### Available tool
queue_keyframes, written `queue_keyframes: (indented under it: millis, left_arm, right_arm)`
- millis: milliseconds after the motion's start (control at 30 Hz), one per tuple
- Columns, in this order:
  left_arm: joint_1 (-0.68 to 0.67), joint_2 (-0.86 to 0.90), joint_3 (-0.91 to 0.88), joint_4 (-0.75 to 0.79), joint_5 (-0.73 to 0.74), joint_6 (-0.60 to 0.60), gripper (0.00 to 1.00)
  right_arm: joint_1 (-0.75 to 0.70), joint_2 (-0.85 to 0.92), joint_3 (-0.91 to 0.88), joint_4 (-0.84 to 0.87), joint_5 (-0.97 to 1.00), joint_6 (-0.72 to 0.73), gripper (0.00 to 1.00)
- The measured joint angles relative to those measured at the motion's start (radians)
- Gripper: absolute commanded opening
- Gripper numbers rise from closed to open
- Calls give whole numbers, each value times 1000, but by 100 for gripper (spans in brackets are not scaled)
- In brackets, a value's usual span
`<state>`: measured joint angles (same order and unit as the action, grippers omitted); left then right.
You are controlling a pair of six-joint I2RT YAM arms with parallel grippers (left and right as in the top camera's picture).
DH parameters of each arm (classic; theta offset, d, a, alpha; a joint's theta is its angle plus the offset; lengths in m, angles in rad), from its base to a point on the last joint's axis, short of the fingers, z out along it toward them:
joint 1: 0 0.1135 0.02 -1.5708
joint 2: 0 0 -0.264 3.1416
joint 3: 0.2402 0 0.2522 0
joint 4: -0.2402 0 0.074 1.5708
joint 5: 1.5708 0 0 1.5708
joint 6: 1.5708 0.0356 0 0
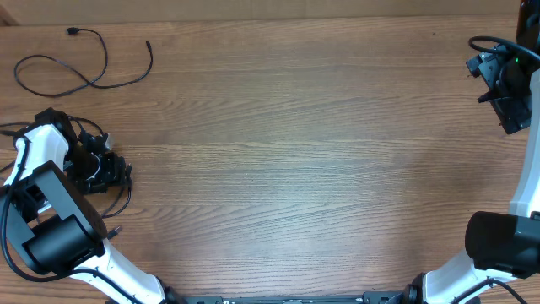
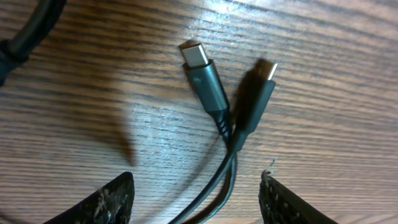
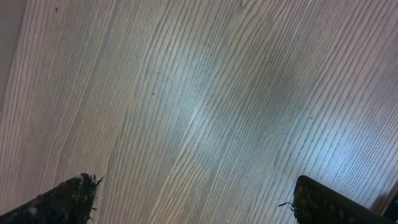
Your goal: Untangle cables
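Cables lie at the left side of the table (image 1: 321, 160). One loose cable (image 1: 84, 74) rests alone near the far left corner in a slack curve. Its run goes mostly from left to right, and both its ends are free.

Closer to the robot, the left gripper (image 2: 196, 202) hangs over two more plug ends, with its jaws partly open and holding nothing. In the left wrist view the grey plug (image 2: 205, 78) and the black plug (image 2: 258, 99) lie side by side, touching near their collars. Both tips point away from the gripper: the grey one leans to the upper left and the black one to the upper right. Their cords come together and run back between the fingers (image 2: 112, 199).

I judge that the step in hand is to pick one cord. To do it well, the gripper should shift sideways so that only one cord is between the pads. It should close just behind the collar and pull along the plug's long axis, not across it.

At the far right the right gripper (image 3: 193, 202) is spread open, over bare wood and well apart from every cable.
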<state>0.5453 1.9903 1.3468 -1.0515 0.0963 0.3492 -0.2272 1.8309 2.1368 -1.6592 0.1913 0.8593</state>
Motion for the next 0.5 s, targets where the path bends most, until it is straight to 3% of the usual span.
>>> queue_keyframes:
  millis: [267, 400, 500]
  left_arm:
    - [0, 0, 0, 9, -23, 92, 58]
    - [0, 0, 0, 29, -25, 122, 50]
    - [0, 0, 0, 29, -26, 155, 51]
  right_arm:
    - [0, 0, 0, 0, 0, 0, 100]
    - [0, 0, 0, 0, 0, 0, 100]
    - [0, 0, 0, 0, 0, 0, 100]
